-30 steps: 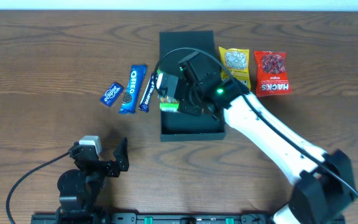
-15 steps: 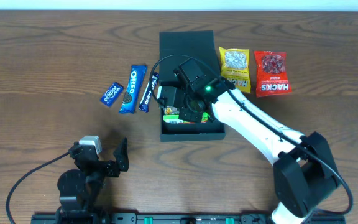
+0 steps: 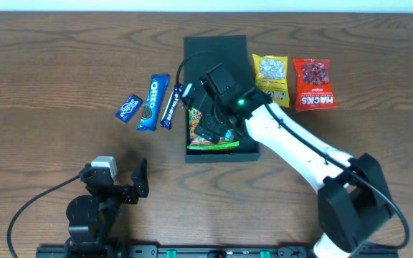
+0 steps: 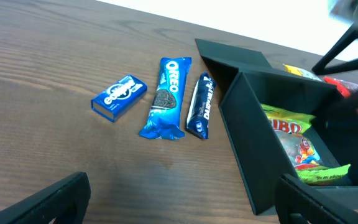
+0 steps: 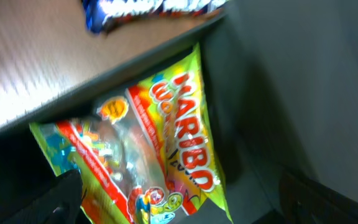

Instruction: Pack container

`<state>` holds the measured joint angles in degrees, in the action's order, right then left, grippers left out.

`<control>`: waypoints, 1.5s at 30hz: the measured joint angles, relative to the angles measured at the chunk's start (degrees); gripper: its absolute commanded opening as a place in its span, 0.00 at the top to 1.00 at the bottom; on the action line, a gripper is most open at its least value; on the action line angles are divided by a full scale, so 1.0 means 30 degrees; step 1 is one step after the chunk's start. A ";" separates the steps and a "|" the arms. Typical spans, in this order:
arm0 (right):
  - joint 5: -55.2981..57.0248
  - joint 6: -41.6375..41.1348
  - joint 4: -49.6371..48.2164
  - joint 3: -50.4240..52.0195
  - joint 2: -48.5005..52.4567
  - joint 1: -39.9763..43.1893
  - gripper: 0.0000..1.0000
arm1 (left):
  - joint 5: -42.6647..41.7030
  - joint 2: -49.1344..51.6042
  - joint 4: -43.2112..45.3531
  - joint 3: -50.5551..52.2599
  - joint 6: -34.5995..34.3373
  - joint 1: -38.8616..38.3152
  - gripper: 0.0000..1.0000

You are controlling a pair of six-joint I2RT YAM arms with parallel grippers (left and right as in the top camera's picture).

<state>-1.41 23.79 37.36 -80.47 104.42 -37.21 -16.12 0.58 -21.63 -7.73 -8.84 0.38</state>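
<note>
Around the desk's middle, the Haribo bag has been released into the container; the right gripper is parted, one item packed.

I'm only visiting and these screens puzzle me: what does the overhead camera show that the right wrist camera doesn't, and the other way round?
Only overhead: the Oreo bar, a small blue packet, a yellow packet, the red Hacks packet, the left arm and the white right arm. Only the right wrist: the lettering on the Haribo bag, close enough to read. Both: that bag lying inside the dark container, and a dark blue bar just outside its wall.
</note>
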 measured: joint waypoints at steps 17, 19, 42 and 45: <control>-0.2346 -0.3840 -0.2535 -0.0809 -0.3432 0.0000 0.01 | 0.0000 0.0000 0.0000 0.0000 0.0000 0.0000 0.05; -0.2463 -0.3847 -0.2419 -0.0809 -0.3432 0.0000 0.01 | 0.0000 0.0000 0.0000 0.0000 0.0000 0.0000 0.05; -0.2645 -0.3912 -0.0401 -0.0809 -0.3432 0.0000 0.01 | 0.0095 0.0000 0.0525 0.0080 -0.0007 0.0000 0.05; -0.2229 -0.3905 -0.0226 -0.0809 -0.3432 0.0000 0.01 | -0.0197 0.0007 0.2922 0.0408 -0.0066 0.0000 0.05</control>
<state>-8.10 12.08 36.69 -82.89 94.13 -37.21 -16.71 0.60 -12.86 -6.50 -9.04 0.38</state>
